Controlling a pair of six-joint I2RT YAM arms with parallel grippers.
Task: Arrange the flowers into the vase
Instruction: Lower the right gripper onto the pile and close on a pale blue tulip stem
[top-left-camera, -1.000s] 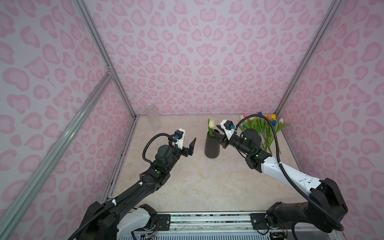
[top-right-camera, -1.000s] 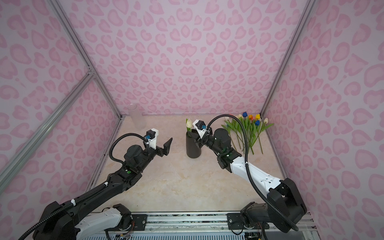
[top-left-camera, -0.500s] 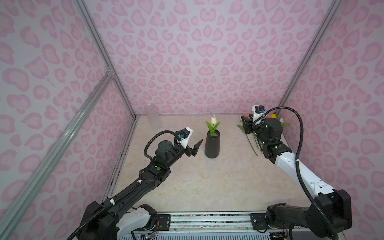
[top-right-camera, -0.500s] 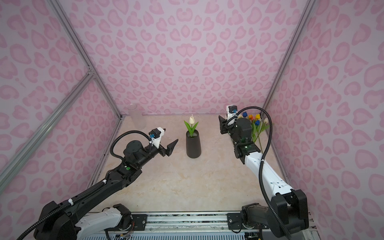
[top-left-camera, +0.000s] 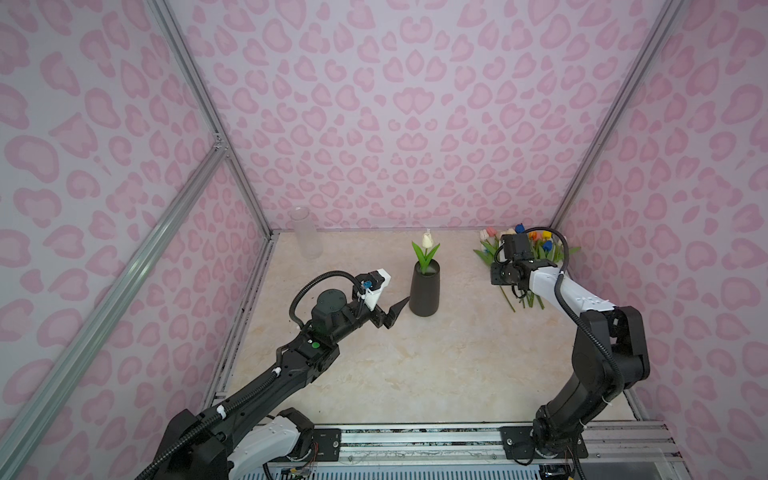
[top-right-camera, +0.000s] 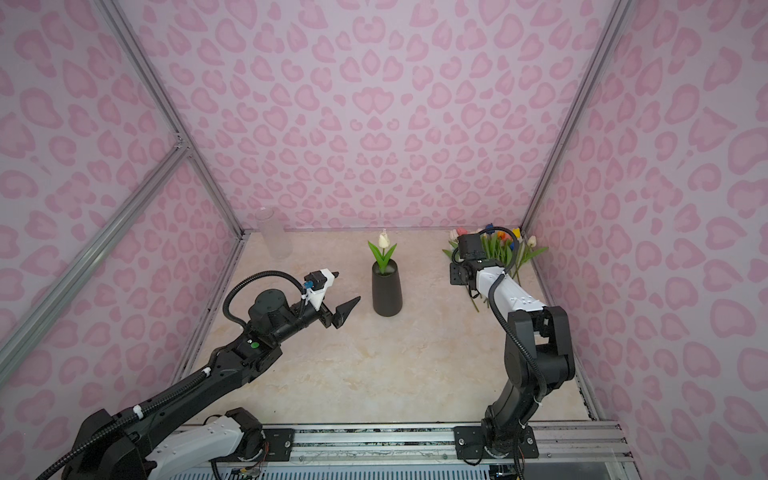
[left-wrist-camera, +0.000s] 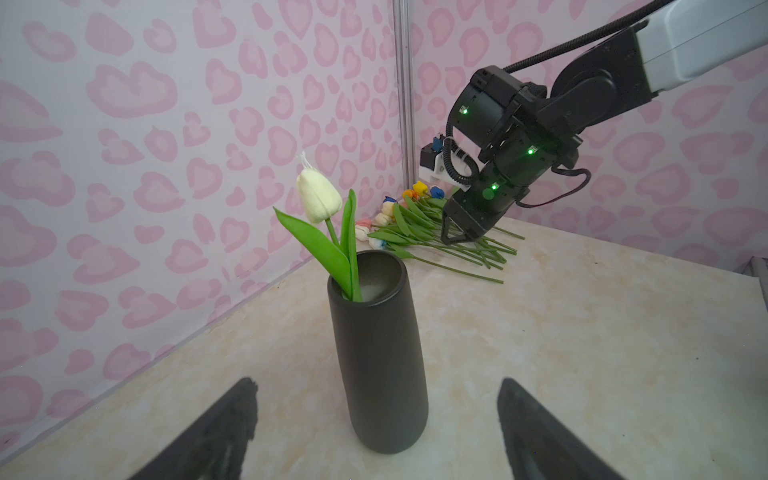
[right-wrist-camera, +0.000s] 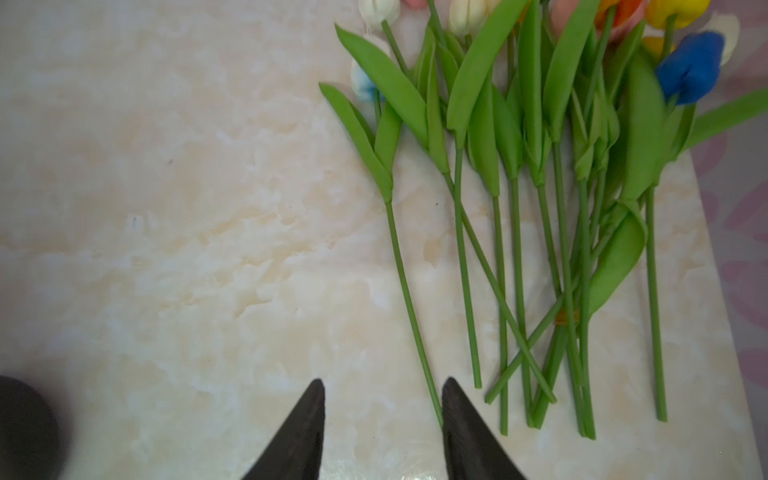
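A see-through round tube (top-left-camera: 306, 232) stands at the back left. The left gripper (left-wrist-camera: 376, 380) has its pointy black fingers spread wide and empty, just beside the vase (top-left-camera: 424, 291). The vase is tall, smooth and black, with one cream tulip (top-left-camera: 427, 241) in it. To its right, the flowers (right-wrist-camera: 540, 166) lie bunched on the stone-look table (top-left-camera: 415, 374), with thin green stems and soft heads. The right gripper (right-wrist-camera: 383, 380) hangs at the stem ends, half spread and empty.

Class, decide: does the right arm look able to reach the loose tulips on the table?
Probably yes: the right gripper hangs open just above the loose tulips, nothing lies between, and the black vase stands aside.
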